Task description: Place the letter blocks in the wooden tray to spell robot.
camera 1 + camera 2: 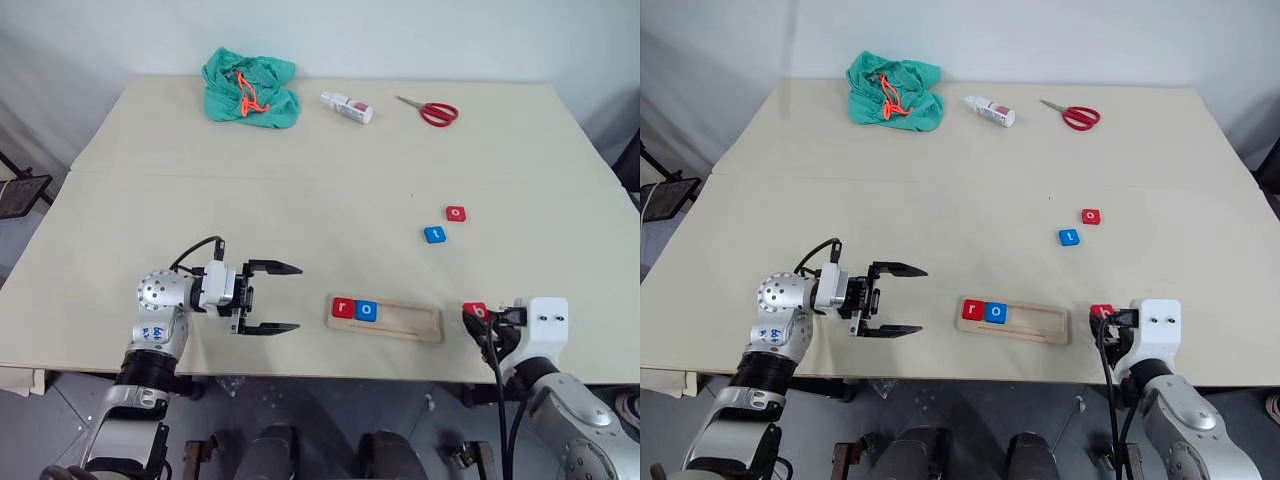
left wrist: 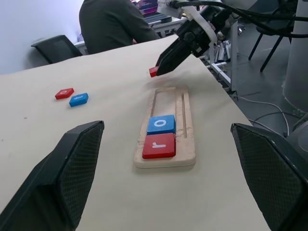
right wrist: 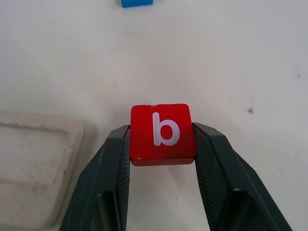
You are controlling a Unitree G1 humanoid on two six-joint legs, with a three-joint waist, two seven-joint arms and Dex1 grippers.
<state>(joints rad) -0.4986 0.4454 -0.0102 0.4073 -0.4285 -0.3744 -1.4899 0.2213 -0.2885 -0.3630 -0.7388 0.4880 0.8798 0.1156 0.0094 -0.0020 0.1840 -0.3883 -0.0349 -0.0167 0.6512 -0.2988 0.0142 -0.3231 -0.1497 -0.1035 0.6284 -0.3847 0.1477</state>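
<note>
The wooden tray (image 1: pixel 420 326) lies near the table's front edge, holding a red "r" block (image 1: pixel 343 308) and a blue "o" block (image 1: pixel 367 311) at its left end. My right gripper (image 1: pixel 476 312) is shut on a red "b" block (image 3: pixel 162 133), just right of the tray's right end. Farther back on the table lie a blue "t" block (image 1: pixel 434 235) and a red "o" block (image 1: pixel 456 213). My left gripper (image 1: pixel 284 297) hangs open left of the tray, pointing toward it, with nothing between its fingers.
At the table's far side lie a green cloth bag (image 1: pixel 250 88), a small white bottle (image 1: pixel 347 107) and red-handled scissors (image 1: pixel 435 112). A seated person (image 2: pixel 113 24) shows beyond the table in the left wrist view.
</note>
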